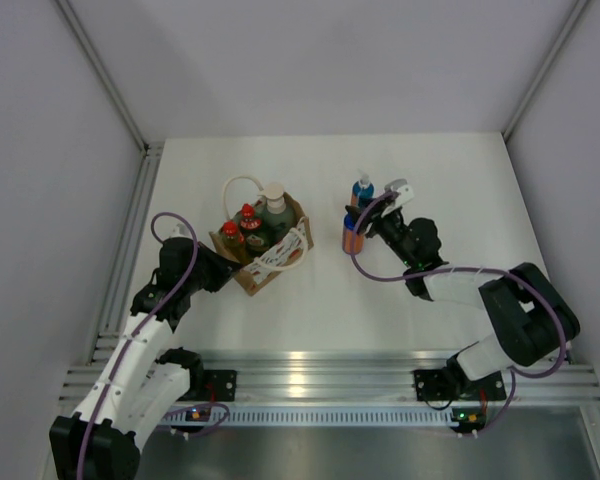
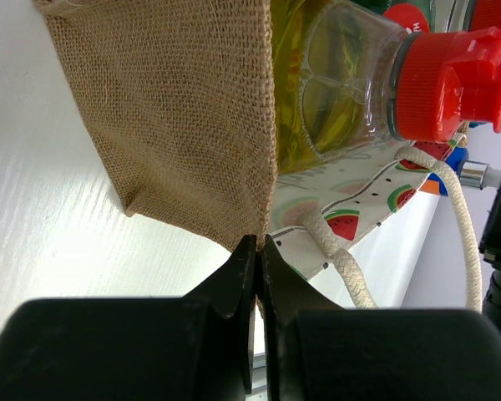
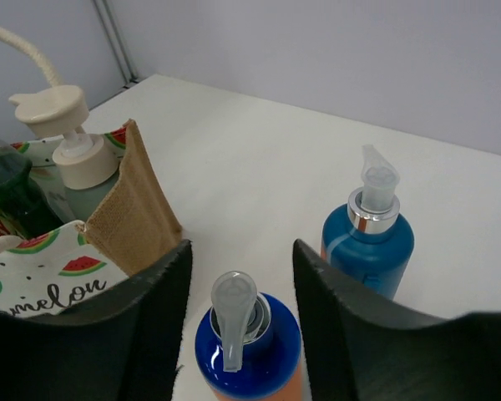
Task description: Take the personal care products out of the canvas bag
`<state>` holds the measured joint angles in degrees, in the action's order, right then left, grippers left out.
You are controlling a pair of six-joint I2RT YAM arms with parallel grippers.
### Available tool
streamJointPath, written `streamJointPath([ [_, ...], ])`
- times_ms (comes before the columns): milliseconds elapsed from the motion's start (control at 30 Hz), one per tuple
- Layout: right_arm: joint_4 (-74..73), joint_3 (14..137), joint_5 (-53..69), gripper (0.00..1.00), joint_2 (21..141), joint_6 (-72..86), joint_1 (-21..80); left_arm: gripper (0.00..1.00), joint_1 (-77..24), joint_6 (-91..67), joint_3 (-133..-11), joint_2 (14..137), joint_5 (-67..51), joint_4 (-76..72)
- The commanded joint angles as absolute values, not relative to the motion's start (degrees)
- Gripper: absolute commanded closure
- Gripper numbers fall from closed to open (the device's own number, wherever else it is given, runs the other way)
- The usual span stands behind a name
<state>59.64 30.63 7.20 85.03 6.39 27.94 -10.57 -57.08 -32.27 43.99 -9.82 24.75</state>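
Left pincer [image 2: 259, 246]: clenched on the top corner of the canvas bag [image 2: 184, 117], only a thin bite of weave between the fingers. Bag stands left of centre on the table [image 3: 259, 167] with three products inside: yellow-green bottle [image 2: 334, 83], dark green bottle [image 1: 252, 230], grey-green pump bottle [image 3: 71, 159]. Risk here: if that thin bite slips, the bag lifts or tips with the next bottle pulled. The rope handle [image 2: 463, 217] loops near the caps and could snag one. To the right, the orange bottle [image 3: 246, 342] stands upright on the table between the fingers of my right pincer [image 3: 242, 251], which is released, with a fingertip on either side of the nozzle. The blue bottle [image 3: 369, 242] stands just beside it. Risk: backing out crooked clips the orange bottle's nozzle and topples it into the blue one.
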Motion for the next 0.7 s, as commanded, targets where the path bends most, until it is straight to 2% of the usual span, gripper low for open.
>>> streamJointPath([
  [0, 71.11, 31.29, 8.09, 0.48, 83.94, 7.38, 27.16, 0.94, -10.20, -55.81, -33.49, 43.51, -7.91, 26.63],
  [133, 68.31, 31.99, 7.29, 0.37, 82.80, 7.82, 27.16, 0.94, -10.28, -55.90, -33.75, 43.51, -7.56, 27.07],
  [367, 60.23, 34.97, 11.59, 0.34, 76.83, 10.10, 27.60, 0.92, -10.28, -55.72, -34.19, 43.42, -6.95, 27.16],
  [667, 36.69, 47.70, 19.06, 0.30, 76.28, 6.86, 34.18, 0.76, -10.28, -55.64, -34.80, 42.98, -5.36, 27.42],
])
